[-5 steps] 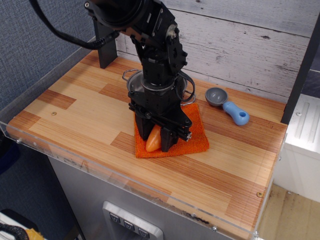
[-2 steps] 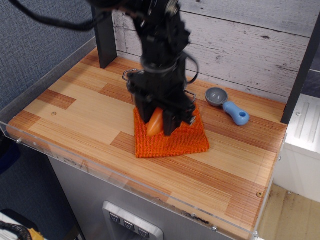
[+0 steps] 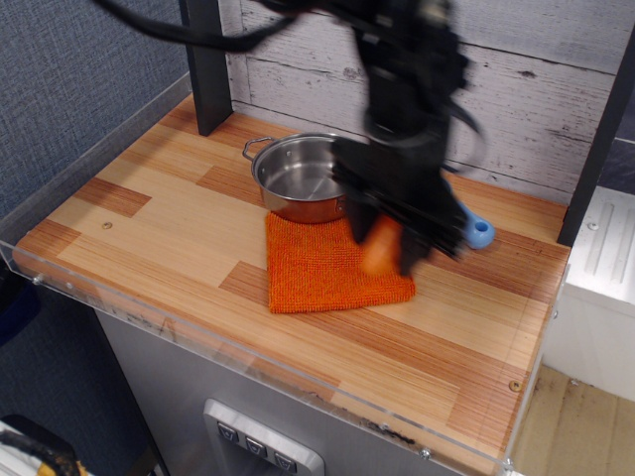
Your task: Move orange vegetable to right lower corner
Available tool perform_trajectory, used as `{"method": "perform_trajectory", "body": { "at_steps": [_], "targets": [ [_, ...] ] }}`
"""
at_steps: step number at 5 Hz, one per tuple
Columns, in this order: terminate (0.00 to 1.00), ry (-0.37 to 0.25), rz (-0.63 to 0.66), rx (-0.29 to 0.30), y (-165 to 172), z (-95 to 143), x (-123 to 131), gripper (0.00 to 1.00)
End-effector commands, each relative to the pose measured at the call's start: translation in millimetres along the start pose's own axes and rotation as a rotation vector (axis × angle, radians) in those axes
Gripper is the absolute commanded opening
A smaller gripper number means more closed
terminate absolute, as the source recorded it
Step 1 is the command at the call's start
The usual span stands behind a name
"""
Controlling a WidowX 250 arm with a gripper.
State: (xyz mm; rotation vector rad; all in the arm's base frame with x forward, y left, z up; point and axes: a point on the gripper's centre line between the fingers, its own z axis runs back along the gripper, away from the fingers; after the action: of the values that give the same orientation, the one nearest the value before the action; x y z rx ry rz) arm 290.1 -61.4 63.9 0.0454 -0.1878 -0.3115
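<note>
The carrot is held clamped in the gripper, lifted clear of the desk and seen above the right edge of the orange cloth. The picture is blurred around the arm, so the exact contact of the jaws cannot be made out; only the carrot's middle and lower part shows between the dark fingers.

The carrot's long axis is seen to run close to upright, tilted slightly. Which end is the fat one cannot be told through the blur.

The carrot is judged to be light, stiff and hollow plastic, with a glossy skin that is likely slippery. Because of the taper, it could be squeezed out toward the thin end if pinched there; a hold across the thicker middle is judged safest, and breakage is not expected.

The right lower corner lies well apart from the carrot, toward the front right, with a small screw near it and a clear rim along the edge. A steel pot stands behind the cloth, and a blue scoop is partly hidden behind the arm.
</note>
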Motion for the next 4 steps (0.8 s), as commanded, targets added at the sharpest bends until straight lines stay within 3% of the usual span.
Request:
{"method": "perform_trajectory", "body": {
  "at_steps": [1,2,4],
  "targets": [
    [0.00,-0.018,-0.144,0.000,-50,-1,27,0.00],
    [0.00,-0.005,-0.186,0.005,-64,-7,27,0.00],
    [0.00,0.057,-0.214,-0.008,-73,-32,2,0.00]
  ]
}}
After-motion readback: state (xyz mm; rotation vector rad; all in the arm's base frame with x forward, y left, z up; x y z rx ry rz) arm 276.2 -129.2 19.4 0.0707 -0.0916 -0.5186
